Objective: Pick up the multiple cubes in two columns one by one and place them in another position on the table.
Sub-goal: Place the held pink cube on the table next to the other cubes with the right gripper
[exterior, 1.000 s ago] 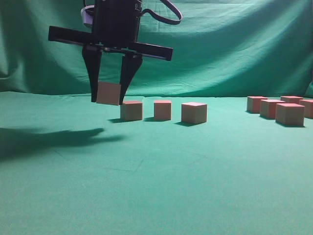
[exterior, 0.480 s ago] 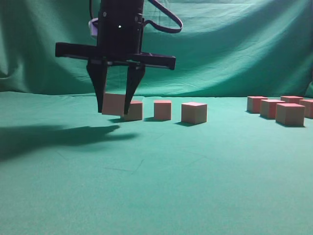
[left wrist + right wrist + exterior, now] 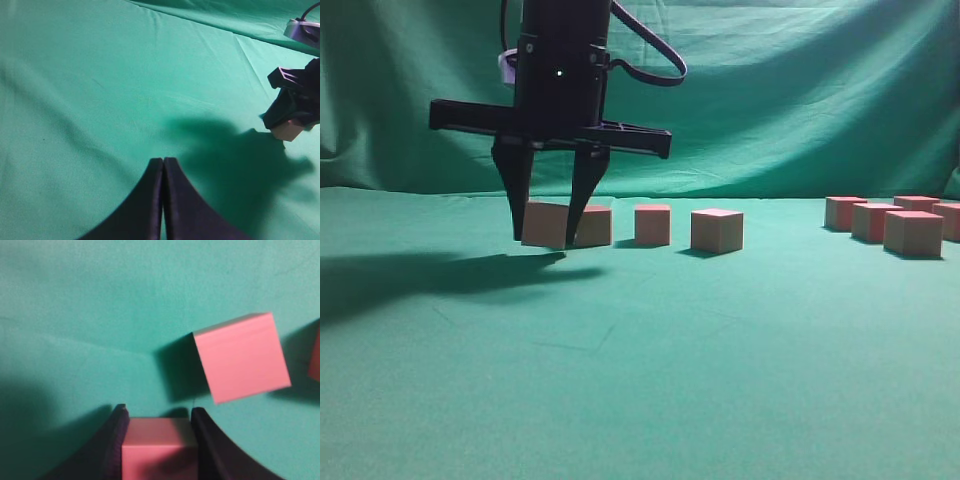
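Note:
In the exterior view my right gripper (image 3: pixel 546 240) stands at the left, shut on one cube (image 3: pixel 544 224) that is down at cloth level on the table (image 3: pixel 640 350). I cannot tell whether the cube rests on the cloth. The right wrist view shows that pink cube (image 3: pixel 157 450) clamped between both fingers (image 3: pixel 116 440). A second cube (image 3: pixel 242 357) lies just ahead to the right. It heads a row of three cubes (image 3: pixel 598 226), (image 3: pixel 652 224), (image 3: pixel 717 230). My left gripper (image 3: pixel 163 160) is shut and holds nothing over bare cloth.
Several more cubes (image 3: pixel 912 233) cluster at the far right of the table. A draped green backdrop (image 3: pixel 800 100) hangs behind. The right arm's shadow (image 3: pixel 420 275) falls to the left. The left wrist view shows the right gripper (image 3: pixel 295 102) and its cube (image 3: pixel 288 131) far to the right.
My right gripper has come down with the cube, from above the row's left end to cloth level beside the leftmost cube. The other cubes have not moved.

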{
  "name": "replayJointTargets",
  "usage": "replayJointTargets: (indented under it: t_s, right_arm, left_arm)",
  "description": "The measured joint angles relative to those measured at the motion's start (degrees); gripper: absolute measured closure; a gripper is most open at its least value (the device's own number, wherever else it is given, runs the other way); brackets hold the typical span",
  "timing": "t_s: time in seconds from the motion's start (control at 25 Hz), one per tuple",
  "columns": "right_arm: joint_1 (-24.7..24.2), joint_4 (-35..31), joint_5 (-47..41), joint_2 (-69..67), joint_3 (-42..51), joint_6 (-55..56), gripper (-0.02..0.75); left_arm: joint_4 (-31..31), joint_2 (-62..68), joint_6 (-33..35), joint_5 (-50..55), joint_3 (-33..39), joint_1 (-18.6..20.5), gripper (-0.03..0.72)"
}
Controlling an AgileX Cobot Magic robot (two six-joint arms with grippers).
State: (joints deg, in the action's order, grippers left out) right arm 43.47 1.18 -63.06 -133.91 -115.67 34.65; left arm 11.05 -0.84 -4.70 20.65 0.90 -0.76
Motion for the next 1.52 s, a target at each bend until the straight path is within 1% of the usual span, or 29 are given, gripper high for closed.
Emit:
replayJointTargets:
  t_s: [0.52, 0.76, 0.88, 0.96, 1.0, 1.12, 1.16, 1.2, 1.28, 1.32, 1.52]
  right_arm:
    - [0.0, -0.2, 0.6, -0.6, 0.0, 0.0, 0.475]
    - [0.0, -0.5, 0.6, -0.6, 0.0, -2.1, 0.475]
    - [0.0, -0.7, 0.4, -0.6, 0.0, -2.3, 0.365]
    - [0.0, -0.8, -0.2, -0.6, 0.0, -2.3, 0.277]
    - [0.0, -0.8, -0.2, -0.6, 0.0, -2.3, 0.277]
    - [0.0, -0.9, -1.3, -0.6, 0.0, -2.3, 0.158]
    - [0.0, -0.9, -1.8, -0.6, 0.0, -2.3, 0.137]
    - [0.0, -1.0, -2.7, -0.6, -0.3, -2.3, 0.153]
    - [0.0, -1.1, -4.7, -0.8, -1.5, -2.5, 0.153]
    - [0.0, -1.1, -6.8, -0.8, -4.1, -3.3, 0.127]
    - [0.0, -0.7, -7.4, -0.5, -11.6, -8.5, 0.127]
  left_arm:
    - [0.0, 0.0, 0.0, 0.0, 0.0, 0.0, 0.688]
    - [0.0, 0.0, 0.0, 0.0, 0.0, 0.0, 0.688]
    - [0.0, 0.0, 0.0, 0.0, 0.0, 0.0, 0.688]
    - [0.0, 0.0, 0.0, 0.0, 0.0, 0.0, 0.688]
    - [0.0, 0.0, 0.0, 0.0, 0.0, 0.0, 0.688]
    - [0.0, 0.0, 0.0, 0.0, 0.0, 0.0, 0.688]
    - [0.0, 0.0, 0.0, 0.0, 0.0, 0.0, 0.688]
    - [0.0, 0.0, 0.0, 0.0, 0.0, 0.0, 0.688]
    - [0.0, 0.0, 0.0, 0.0, 0.0, 0.0, 0.688]
    - [0.0, 0.0, 0.0, 0.0, 0.0, 0.0, 0.688]
    - [0.0, 0.0, 0.0, 0.0, 0.0, 0.0, 0.688]
